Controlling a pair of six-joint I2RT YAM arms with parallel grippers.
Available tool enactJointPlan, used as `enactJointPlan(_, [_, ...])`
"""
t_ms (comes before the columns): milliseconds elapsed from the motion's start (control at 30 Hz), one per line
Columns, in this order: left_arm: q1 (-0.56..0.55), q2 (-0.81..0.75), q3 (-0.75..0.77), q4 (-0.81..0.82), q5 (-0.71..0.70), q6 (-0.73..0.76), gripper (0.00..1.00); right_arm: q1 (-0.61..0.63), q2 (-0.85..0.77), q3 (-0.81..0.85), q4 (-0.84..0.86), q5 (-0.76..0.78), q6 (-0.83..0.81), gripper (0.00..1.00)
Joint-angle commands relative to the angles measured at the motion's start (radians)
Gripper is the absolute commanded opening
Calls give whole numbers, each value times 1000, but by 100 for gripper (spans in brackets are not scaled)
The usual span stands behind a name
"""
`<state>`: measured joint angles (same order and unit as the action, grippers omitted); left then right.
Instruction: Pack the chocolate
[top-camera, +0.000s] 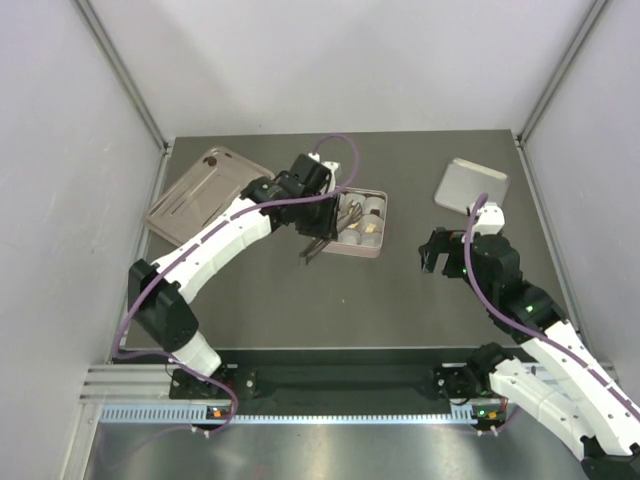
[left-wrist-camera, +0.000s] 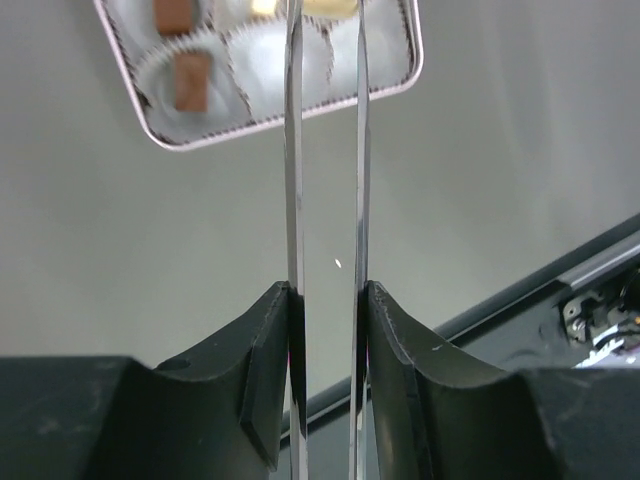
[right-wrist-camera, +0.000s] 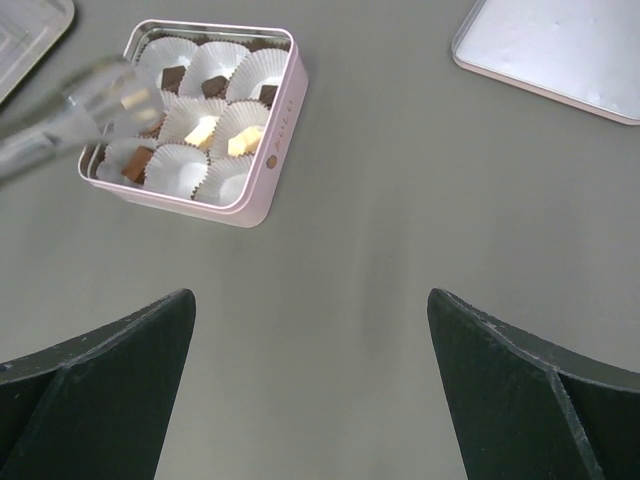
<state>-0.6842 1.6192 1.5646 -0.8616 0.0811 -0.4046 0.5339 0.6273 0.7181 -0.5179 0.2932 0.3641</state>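
left gripper (left-wrist-camera: 327, 295) clenched on the tweezers (left-wrist-camera: 293, 150), whose long blades run straight ahead to reach over the tin (right-wrist-camera: 270, 150), where the chocolate (right-wrist-camera: 203, 130) sits in paper cups (right-wrist-camera: 180, 170); right gripper (right-wrist-camera: 310, 300) gapes empty, well off to the tin's right, so the left one is nearer

Dark grey tabletop (top-camera: 400, 300), edged at the near side by a pale aluminium rail (top-camera: 330, 412). Toward the far middle, a square pink tin (right-wrist-camera: 275, 150), open, lined with nine white paper cups (right-wrist-camera: 178, 168) in three rows of three. Well apart at far right, its silver lid (top-camera: 472, 185), lying flat. At far left, a clear plastic tray (top-camera: 200, 195). Over the tin's left side, metal tweezers (left-wrist-camera: 294, 200), blades nearly parallel with a narrow gap.
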Motion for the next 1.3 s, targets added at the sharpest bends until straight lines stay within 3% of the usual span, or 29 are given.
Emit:
enactJointPlan(0, [-17,-4,-23,72,-15,-28,38,0,-17,50,4,21,12,100])
enactJointPlan(1267, [-44,65,-100,41,-72,-46,41,0,-12,44,16,26,3,100])
